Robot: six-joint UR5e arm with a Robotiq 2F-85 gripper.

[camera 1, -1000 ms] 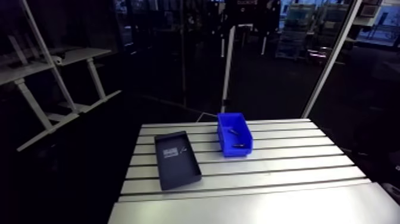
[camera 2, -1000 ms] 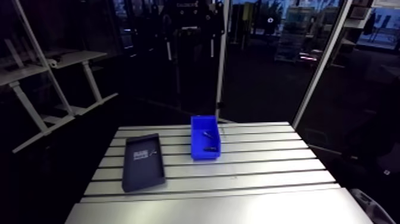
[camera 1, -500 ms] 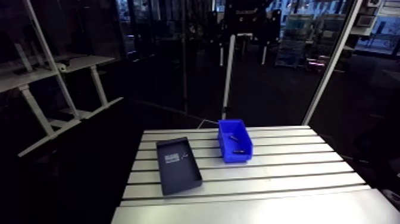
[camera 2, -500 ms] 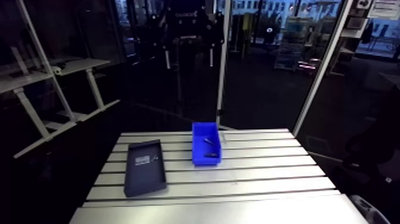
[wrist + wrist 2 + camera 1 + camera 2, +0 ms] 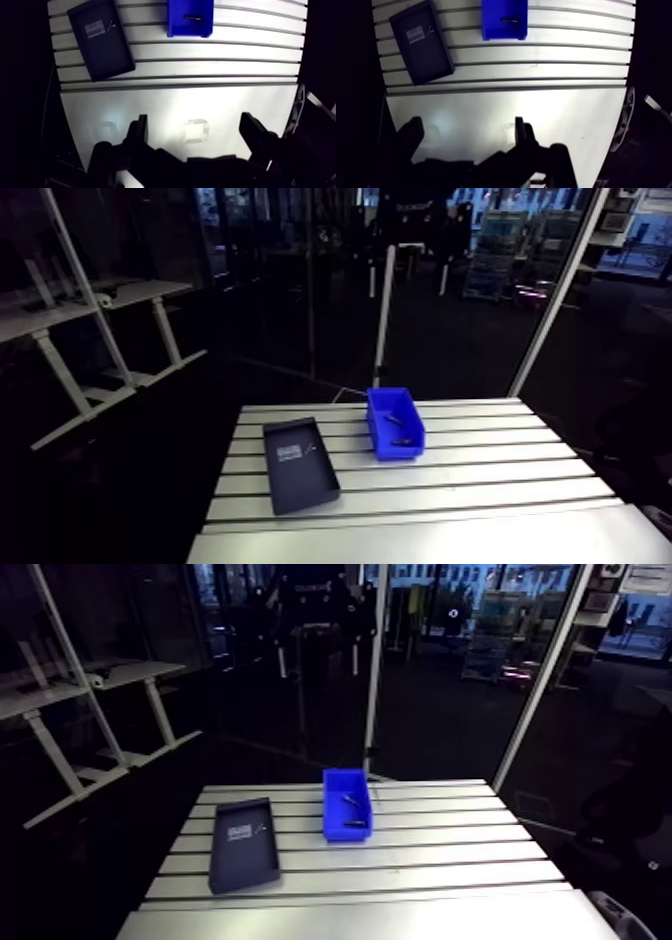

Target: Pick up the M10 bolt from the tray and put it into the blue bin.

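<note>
A black tray [image 5: 102,42] lies flat on the slotted table, with a white label and a small thin pale piece [image 5: 111,23] beside it. To its right stands the blue bin [image 5: 394,422]; two dark bolt-like pieces lie inside, one at the back [image 5: 392,420] and one at the front [image 5: 400,442]. The wrist view shows one of them [image 5: 193,17]. My gripper [image 5: 196,132] hangs high over the plain near part of the table, well short of tray and bin. It is open, with nothing between its fingers [image 5: 140,131].
The slotted aluminium table [image 5: 480,478] runs wide to the right of the bin, and its smooth front plate [image 5: 175,110] lies under the gripper. Beyond the table's edges the floor is dark.
The arm view shifted earlier as the camera moved, then settled. Tray, bin and the pieces in them have not moved on the table.
</note>
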